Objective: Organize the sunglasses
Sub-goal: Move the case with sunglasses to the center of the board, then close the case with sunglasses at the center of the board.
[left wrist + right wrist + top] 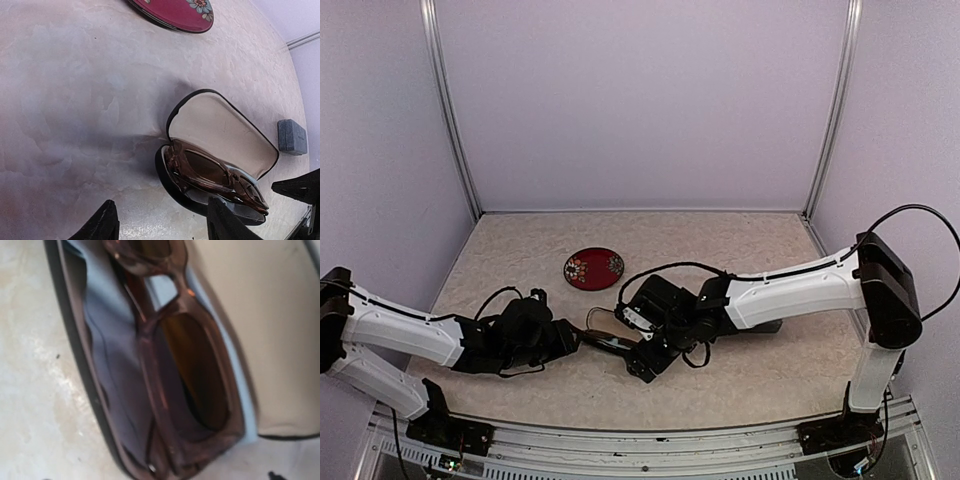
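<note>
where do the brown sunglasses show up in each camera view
top external: brown sunglasses low centre, small and dark, hard to make out.
left wrist: lower right, lying in the open case.
right wrist: filling the middle, close up.
shared landmark: the case's beige lining, beside them in both wrist views.

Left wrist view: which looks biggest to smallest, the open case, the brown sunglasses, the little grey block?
1. open case
2. brown sunglasses
3. grey block, though it lies farther from the camera, so its real size is unsure.
</note>
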Controlling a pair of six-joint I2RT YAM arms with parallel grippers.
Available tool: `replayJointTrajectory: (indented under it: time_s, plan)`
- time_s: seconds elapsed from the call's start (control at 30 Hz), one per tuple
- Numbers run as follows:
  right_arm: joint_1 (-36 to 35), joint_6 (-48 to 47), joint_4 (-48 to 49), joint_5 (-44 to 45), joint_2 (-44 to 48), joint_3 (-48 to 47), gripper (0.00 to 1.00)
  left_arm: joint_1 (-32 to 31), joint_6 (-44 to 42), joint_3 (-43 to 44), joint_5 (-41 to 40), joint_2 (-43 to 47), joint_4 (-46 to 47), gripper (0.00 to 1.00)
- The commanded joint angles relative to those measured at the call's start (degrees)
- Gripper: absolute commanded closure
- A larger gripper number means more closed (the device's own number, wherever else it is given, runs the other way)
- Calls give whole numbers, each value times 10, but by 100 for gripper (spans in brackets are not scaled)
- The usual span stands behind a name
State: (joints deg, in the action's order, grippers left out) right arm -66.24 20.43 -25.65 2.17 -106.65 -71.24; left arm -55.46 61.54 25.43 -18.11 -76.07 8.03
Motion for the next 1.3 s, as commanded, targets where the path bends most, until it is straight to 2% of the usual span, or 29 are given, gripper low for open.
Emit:
replayJointTrajectory:
  time_s: [0.0,0.1,0.23,0.43,0.8,1.1,1.27]
  plan:
    - [5,-29,-30,32,24,-2,5,-1,-15,8,-17,20,-10,37]
    - [23,-46,-32,28,22,2,0,5,-22,9,-15,29,-12,29]
    - [39,-78,0,-13,26,9,0,11,-34,7,-14,41,-13,19]
    - [65,-106,17,-54,0,-3,0,21,-41,4,-11,52,-12,13]
    - [93,-125,53,-108,-7,1,0,26,-40,2,3,39,4,11]
    - [123,-114,84,-148,14,11,0,14,-20,12,36,-18,47,17]
    - [159,-102,100,-182,15,6,6,-5,-4,24,22,-26,28,20]
